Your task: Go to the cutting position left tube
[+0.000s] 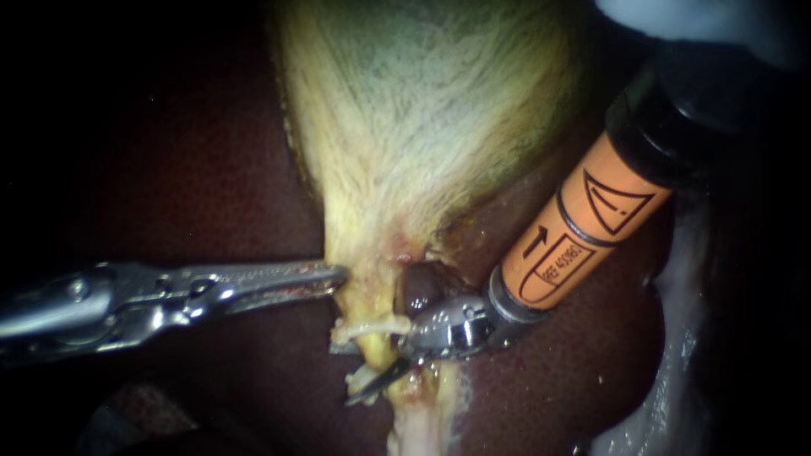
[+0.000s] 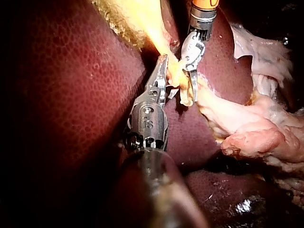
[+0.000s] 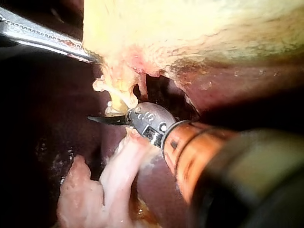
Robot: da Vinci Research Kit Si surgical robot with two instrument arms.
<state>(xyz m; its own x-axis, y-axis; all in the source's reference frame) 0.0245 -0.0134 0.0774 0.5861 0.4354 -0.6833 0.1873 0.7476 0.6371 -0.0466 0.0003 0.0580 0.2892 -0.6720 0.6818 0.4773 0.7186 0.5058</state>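
Observation:
The pale yellow-green gallbladder (image 1: 422,110) narrows to a neck (image 1: 363,283) over the dark red liver (image 1: 211,169). My left instrument (image 1: 334,274) comes in level from the left, its jaws shut on the neck's left edge; the left wrist view shows the same hold (image 2: 164,64). My right instrument (image 1: 345,371), on an orange shaft (image 1: 574,228), reaches down from the upper right. Its thin blades stand slightly open around a pale yellow tube (image 1: 372,333) just below the neck. In the right wrist view the blades (image 3: 102,119) are edge-on beside that tube (image 3: 118,97).
Liver lies left, right and below the site. Loose pale fatty tissue hangs below the tube (image 2: 247,123) (image 3: 99,190). A dark hollow (image 1: 418,287) opens right of the neck. A whitish membrane (image 1: 676,279) lies at the far right.

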